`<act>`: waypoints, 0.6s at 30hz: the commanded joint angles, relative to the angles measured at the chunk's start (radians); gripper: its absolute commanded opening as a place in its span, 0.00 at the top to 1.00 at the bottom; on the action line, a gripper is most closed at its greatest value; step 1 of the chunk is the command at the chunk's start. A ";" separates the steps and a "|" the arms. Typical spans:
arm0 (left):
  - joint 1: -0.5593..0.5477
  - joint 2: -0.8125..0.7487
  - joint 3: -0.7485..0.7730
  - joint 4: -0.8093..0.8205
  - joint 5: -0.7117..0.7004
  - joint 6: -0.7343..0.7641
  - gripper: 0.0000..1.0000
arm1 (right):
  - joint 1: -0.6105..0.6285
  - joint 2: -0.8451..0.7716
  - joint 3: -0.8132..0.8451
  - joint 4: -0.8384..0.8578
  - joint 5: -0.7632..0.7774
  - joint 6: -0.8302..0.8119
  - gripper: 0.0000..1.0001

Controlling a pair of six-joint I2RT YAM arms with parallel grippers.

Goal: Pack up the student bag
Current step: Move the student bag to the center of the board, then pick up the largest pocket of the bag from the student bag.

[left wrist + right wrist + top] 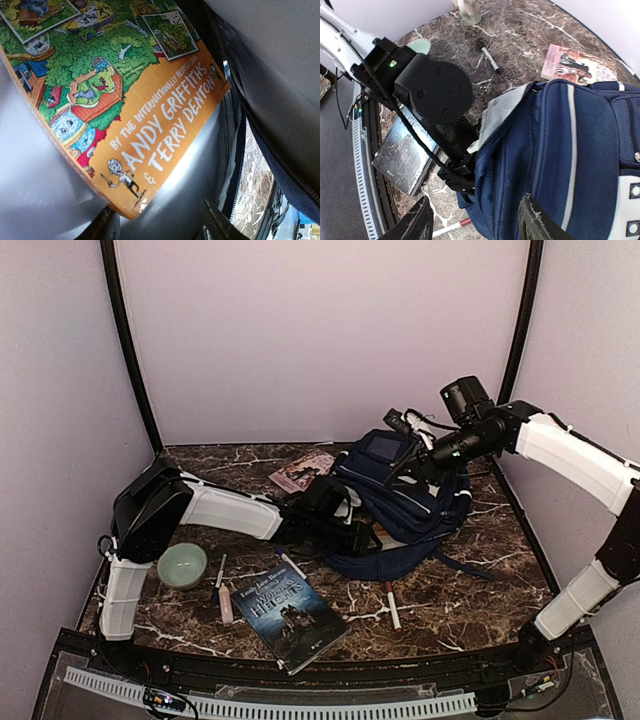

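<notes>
The student bag (410, 495), navy blue with thin white stripes, lies in the middle of the table with its opening toward the left. My left gripper (159, 227) is inside that opening, open, with grey lining between its fingers. An orange picture book (150, 125) lies inside the bag; its corner sits just above the left finger, not clasped. From above, only the left wrist (335, 512) shows at the bag's mouth. My right gripper (405, 425) hovers over the bag's far end, open, its fingers (540, 220) spread across the bag's (560, 150) lower edge.
A dark "Wuthering Heights" book (295, 615) lies at the front. A green bowl (182, 565), a pen (218, 575) and a pink marker (225, 602) lie front left. A red-capped marker (392, 606) lies near the bag, and a pink book (300, 472) lies behind it.
</notes>
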 commanded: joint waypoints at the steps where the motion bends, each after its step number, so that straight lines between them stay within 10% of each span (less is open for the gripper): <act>1: -0.007 0.000 0.032 0.063 -0.009 -0.024 0.44 | 0.059 0.035 -0.014 0.011 0.010 -0.027 0.40; 18: -0.007 0.000 0.065 0.035 -0.014 -0.030 0.44 | 0.168 0.139 -0.058 0.137 0.185 -0.036 0.51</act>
